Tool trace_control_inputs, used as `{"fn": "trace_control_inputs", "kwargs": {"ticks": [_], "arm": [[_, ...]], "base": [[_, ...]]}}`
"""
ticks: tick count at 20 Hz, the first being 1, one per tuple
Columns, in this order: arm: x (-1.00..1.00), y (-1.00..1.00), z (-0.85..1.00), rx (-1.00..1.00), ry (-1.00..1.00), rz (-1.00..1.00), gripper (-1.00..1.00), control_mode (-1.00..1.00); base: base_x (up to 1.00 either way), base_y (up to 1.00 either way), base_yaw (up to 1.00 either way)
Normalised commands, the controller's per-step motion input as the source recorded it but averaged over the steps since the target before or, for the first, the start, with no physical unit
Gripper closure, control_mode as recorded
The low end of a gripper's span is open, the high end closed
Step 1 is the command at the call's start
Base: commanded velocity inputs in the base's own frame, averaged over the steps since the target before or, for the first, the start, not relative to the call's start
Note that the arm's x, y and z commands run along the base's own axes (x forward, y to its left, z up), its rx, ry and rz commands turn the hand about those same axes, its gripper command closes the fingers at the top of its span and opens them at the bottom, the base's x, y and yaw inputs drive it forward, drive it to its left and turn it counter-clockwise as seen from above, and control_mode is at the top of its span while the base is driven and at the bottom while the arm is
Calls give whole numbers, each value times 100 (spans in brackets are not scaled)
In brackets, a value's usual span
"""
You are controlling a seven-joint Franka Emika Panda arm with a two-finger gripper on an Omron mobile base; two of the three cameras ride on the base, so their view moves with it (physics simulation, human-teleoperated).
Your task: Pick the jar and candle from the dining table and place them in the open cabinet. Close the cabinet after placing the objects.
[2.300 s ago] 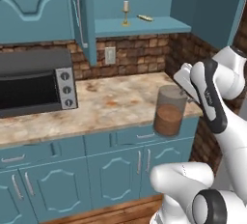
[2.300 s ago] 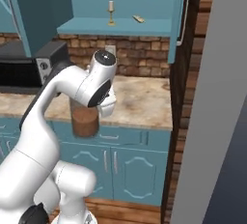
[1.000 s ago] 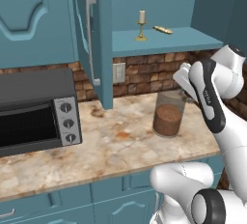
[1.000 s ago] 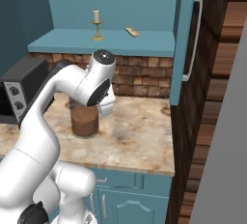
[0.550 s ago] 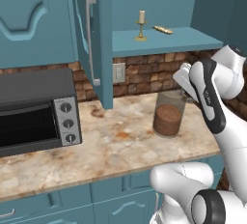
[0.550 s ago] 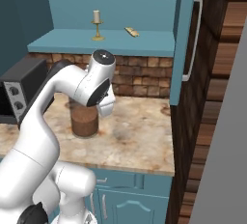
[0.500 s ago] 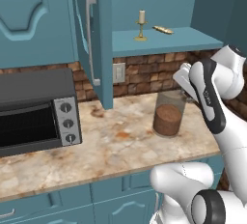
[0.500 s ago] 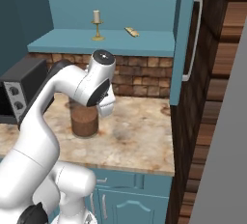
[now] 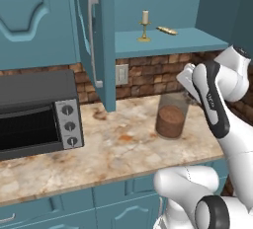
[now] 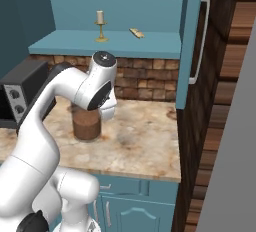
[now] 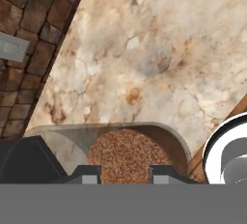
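Note:
My gripper (image 11: pixel 124 174) is shut on the jar (image 11: pixel 128 153), a clear glass cylinder with brown filling that sits between the two fingertips. In the base views the jar (image 9: pixel 171 117) (image 10: pixel 86 125) hangs at the hand, low over a marbled counter (image 9: pixel 123 146) below the cabinet (image 9: pixel 163 40). Whether the jar touches the counter I cannot tell. The cabinet stands open, and the candle (image 9: pixel 144 25) (image 10: pixel 100 25) stands upright on its teal shelf (image 10: pixel 115 45). The dining table is out of view.
A thin gold stick (image 9: pixel 167 30) (image 10: pixel 135 33) lies on the shelf right of the candle. The left cabinet door (image 9: pixel 96 40) juts out over the counter; the right door (image 10: pixel 192 41) is swung open too. A black toaster oven (image 9: pixel 34 112) stands at the counter's left.
Early on, both base views shifted and the cabinet and counter came closer, so the camera moved. Over the last second the arm and jar have moved slightly to the left; the jar stays in the grip.

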Motion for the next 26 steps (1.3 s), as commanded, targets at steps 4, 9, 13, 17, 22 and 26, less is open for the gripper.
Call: {"fn": "trace_control_inputs", "kwargs": {"ticks": [4,9,13,17,22,26], "arm": [[0,1,71,2,0,-9,100,-100],[0,4,86,-2,4,-3,100,-100],[0,3,71,-5,-3,-2,100,-100],[1,10,71,-10,-4,-4,100,-100],[0,28,77,-4,-5,-8,100,-100],[0,24,81,0,-2,-6,100,-100]], "base": [[0,0,0],[0,0,0],[0,0,0],[0,0,0],[0,0,0],[0,0,0]]}}
